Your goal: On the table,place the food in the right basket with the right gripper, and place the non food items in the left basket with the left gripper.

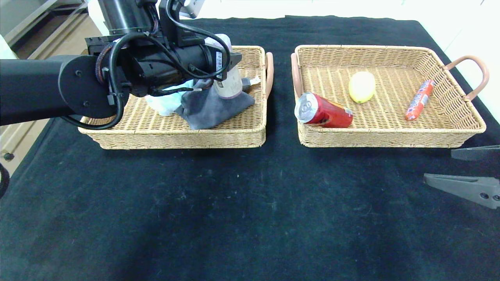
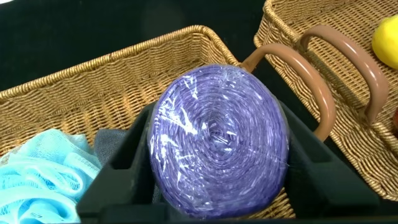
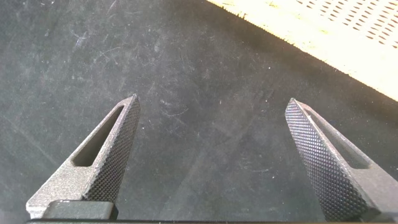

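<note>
Start at your left gripper (image 2: 219, 186), which hangs over the left basket (image 1: 156, 128): its two dark jaws flank the purple roll (image 2: 219, 140), one on each side of it, and the roll's purple wound end faces the wrist camera, but you cannot tell whether the jaws are pressing the roll or have let it go. Directly under the claw, in the head view, the roll's white-labelled body stands upright on the grey cloth (image 1: 213, 107), which lies crumpled on the basket floor with its small white tag poking out on the side toward the right basket. On the claw's outer side, away from the other basket, the light-blue bath sponge (image 1: 166, 102) sits against the cloth, partly hidden by the arm. Beyond the claw, toward your right, the two baskets' brown handles stand near each other. Move across to the right basket (image 1: 390, 136), well away from either claw: the red soda can (image 1: 323, 112) lies on its side in the near corner closest to the left basket, its silver top turned that way; the yellow lemon (image 1: 362, 86) rests mid-basket behind it; the orange-red sausage (image 1: 420, 100) lies slanted near the far-side wall. Your right gripper (image 3: 214, 158) is parked low over the black table (image 1: 234, 203), in front of the right basket's near outer corner, jaws spread wide with only cloth between them.
</note>
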Action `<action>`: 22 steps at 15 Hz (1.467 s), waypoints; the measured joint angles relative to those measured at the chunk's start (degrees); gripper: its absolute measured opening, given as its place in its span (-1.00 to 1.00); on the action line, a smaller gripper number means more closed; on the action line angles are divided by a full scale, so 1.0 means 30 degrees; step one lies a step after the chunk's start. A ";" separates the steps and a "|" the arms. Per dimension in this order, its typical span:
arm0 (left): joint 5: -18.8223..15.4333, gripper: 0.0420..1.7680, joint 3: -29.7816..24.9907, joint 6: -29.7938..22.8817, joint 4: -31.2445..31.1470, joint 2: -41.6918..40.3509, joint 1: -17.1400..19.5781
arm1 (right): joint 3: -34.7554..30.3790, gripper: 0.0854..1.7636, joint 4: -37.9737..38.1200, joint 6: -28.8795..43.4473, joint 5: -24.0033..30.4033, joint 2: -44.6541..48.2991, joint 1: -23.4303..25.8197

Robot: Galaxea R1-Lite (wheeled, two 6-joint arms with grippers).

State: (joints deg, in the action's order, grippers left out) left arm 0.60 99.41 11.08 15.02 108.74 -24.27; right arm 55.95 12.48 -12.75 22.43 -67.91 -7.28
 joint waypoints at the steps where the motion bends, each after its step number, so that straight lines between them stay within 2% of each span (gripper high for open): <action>1: 0.0000 0.42 0.0041 0.0000 0.0028 0.0008 -0.0004 | 0.0008 0.94 0.0000 0.0008 0.0000 0.0000 0.0004; 8: 0.0045 0.72 -0.0102 0.0073 -0.0516 -0.0431 -0.0057 | 0.0028 0.94 0.0000 0.0028 0.0008 0.0045 0.0004; 12: 0.0313 0.81 -0.0796 -0.0065 -0.3133 -0.1682 -0.0158 | 0.0037 0.94 0.0000 0.0065 -0.0037 0.0008 0.0012; 17: 0.0321 0.87 -0.4043 -0.0041 -0.5234 -0.4502 -0.0195 | 0.0065 0.94 0.0008 0.0423 -0.0284 -0.0167 0.0289; 20: 0.0349 0.89 -0.6339 0.0024 -0.6595 -0.6827 -0.0268 | -0.0093 0.94 0.0008 0.0431 -0.1459 -0.0057 0.1564; 22: 0.0386 0.90 -0.8212 0.0033 -0.7253 -0.8668 -0.0280 | -0.0305 0.94 0.0000 0.0447 -0.1662 0.0305 0.3157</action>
State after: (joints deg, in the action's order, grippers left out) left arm 1.76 74.78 11.18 -6.74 82.74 -25.11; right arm 55.04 12.48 -11.41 17.44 -67.00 2.19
